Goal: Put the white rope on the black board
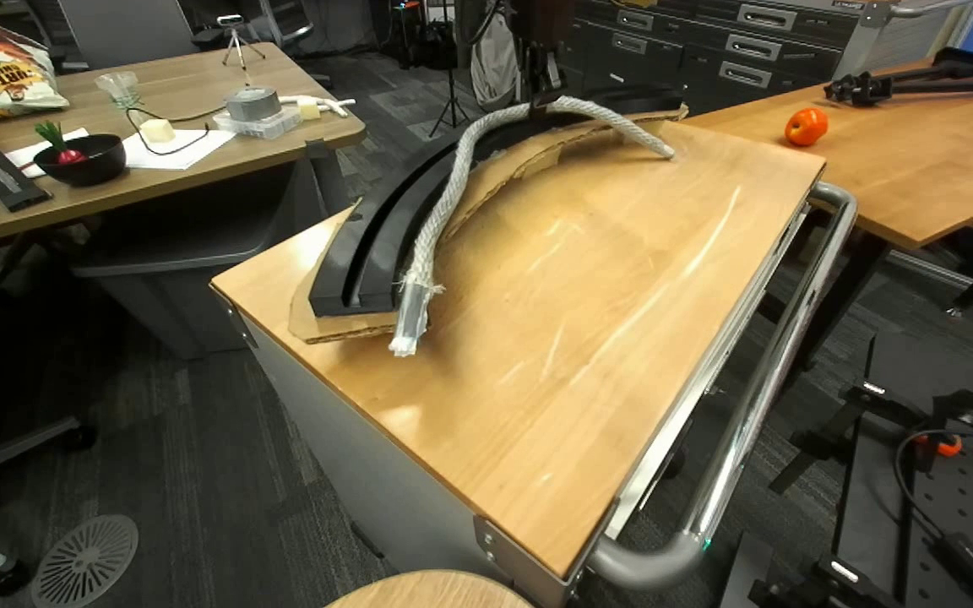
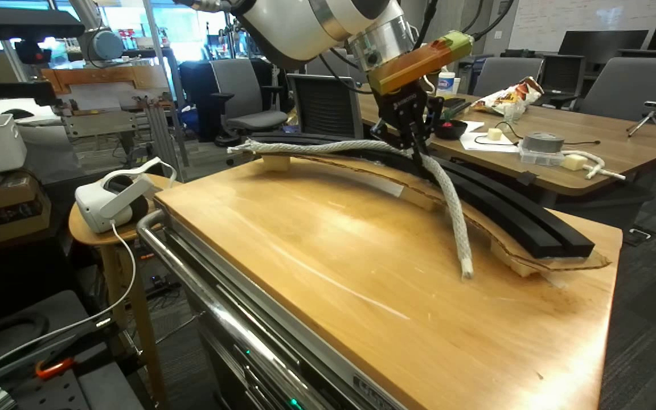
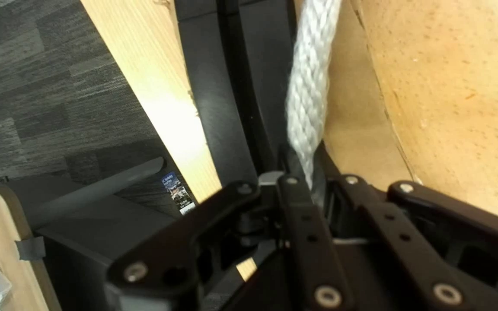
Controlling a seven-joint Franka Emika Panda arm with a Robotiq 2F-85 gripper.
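Note:
The white rope (image 1: 450, 190) is draped in a long bend along the inner side of the black board (image 2: 499, 208), a curved strip with a groove down its length. My gripper (image 2: 419, 156) is shut on a middle stretch of the rope, well above the board. In the wrist view the rope (image 3: 311, 73) runs down between the fingers, over the inner edge of the board (image 3: 208, 77). Its taped end (image 1: 410, 317) lies beside one end of the board. On the inner side, the other end (image 2: 466, 267) hangs down off the board; it touches the tabletop.
A cardboard sheet (image 1: 343, 328) lies beneath the board, propped on yellowish blocks (image 2: 513, 259) on the wooden tabletop (image 2: 328, 228). A metal rail (image 1: 757, 405) runs along the cart's side. Another table (image 1: 309, 127) with several items stands beyond the board's outer side.

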